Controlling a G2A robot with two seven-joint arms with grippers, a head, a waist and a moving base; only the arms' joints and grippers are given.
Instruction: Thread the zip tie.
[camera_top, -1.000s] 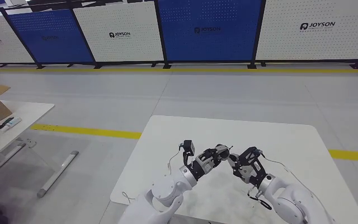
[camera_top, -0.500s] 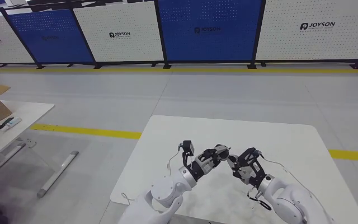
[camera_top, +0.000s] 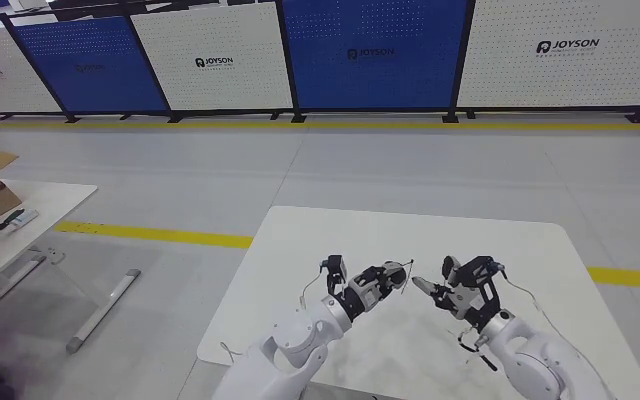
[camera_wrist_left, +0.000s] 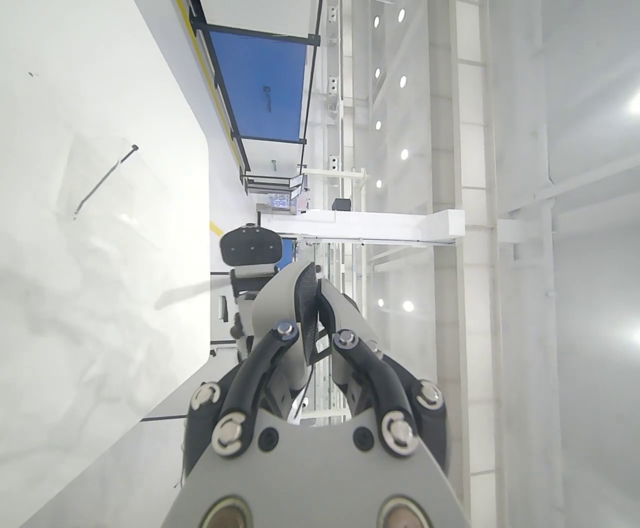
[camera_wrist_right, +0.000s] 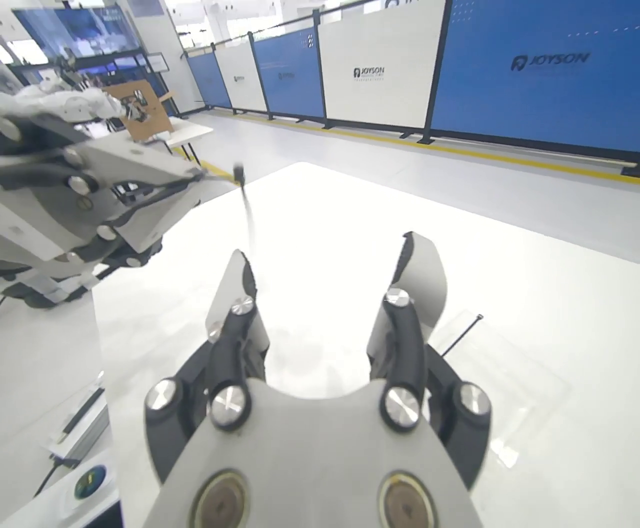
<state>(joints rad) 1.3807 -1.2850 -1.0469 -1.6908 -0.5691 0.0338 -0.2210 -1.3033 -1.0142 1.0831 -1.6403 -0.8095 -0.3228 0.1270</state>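
Note:
My left gripper (camera_top: 398, 271) is shut on a black zip tie (camera_wrist_right: 247, 207) and holds it above the white table (camera_top: 330, 240). The tie's square head (camera_wrist_right: 239, 171) points up, with the strap hanging below it. In the left wrist view the fingertips (camera_wrist_left: 306, 295) are pressed together on the thin strap. My right gripper (camera_wrist_right: 327, 262) is open with nothing between its fingers. It sits just right of the held tie, its left fingertip (camera_wrist_right: 242, 272) close under the strap's lower end. In the top view the right gripper (camera_top: 426, 288) is a short gap from the left one.
A second black zip tie (camera_wrist_right: 462, 334) lies flat on the table inside a clear plastic bag (camera_wrist_right: 505, 385), below my right gripper; it also appears in the left wrist view as a zip tie (camera_wrist_left: 105, 180). A flat thing with a dark strip (camera_wrist_right: 75, 430) rests off the table, beyond its near edge.
The two grippers were together at the tie. The right gripper has since opened and drawn back to the right, while the left gripper keeps the tie and has hardly moved.

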